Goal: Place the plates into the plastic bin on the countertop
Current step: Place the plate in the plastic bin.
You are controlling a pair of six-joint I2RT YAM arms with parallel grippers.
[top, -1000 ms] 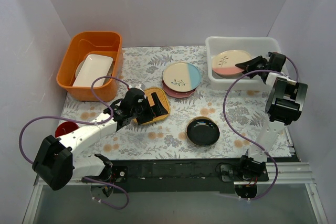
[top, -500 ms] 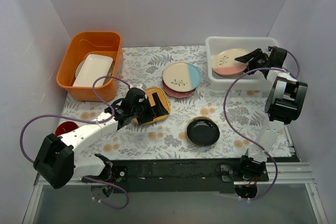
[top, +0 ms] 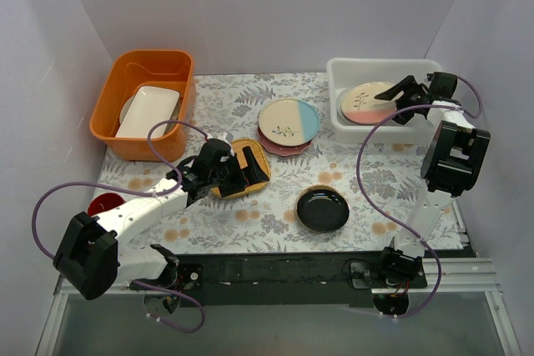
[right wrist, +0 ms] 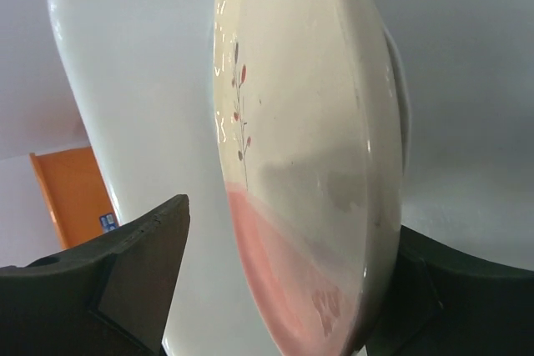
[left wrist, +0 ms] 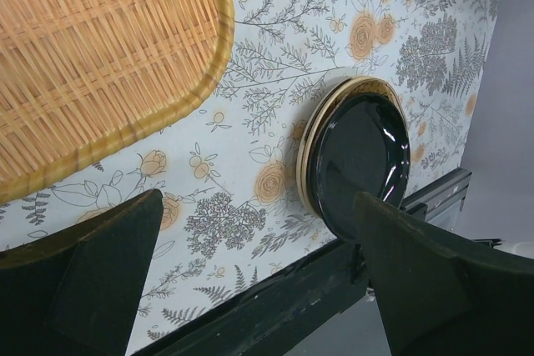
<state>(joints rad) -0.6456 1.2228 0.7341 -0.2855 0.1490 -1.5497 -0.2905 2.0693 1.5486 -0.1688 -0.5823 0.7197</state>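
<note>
The right gripper [top: 399, 94] is drawn back toward the right wall of the plastic bin [top: 380, 62], jaws spread. The cream-and-pink plate [top: 365, 101] is left lying inside the bin and is judged delivered. The left gripper [top: 257, 167] is held open.

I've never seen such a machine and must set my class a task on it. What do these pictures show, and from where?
Two robot arms are bolted at a table's near edge. The wide picture looks down from above; the other two come from wrist cameras. On the countertop lie a black plate, a cream-and-blue plate atop a pink plate, and a woven tray. The left fingers hang open over that tray's edge, holding nothing. The right fingers stand open around a cream-and-pink plate in the plastic bin.
</note>
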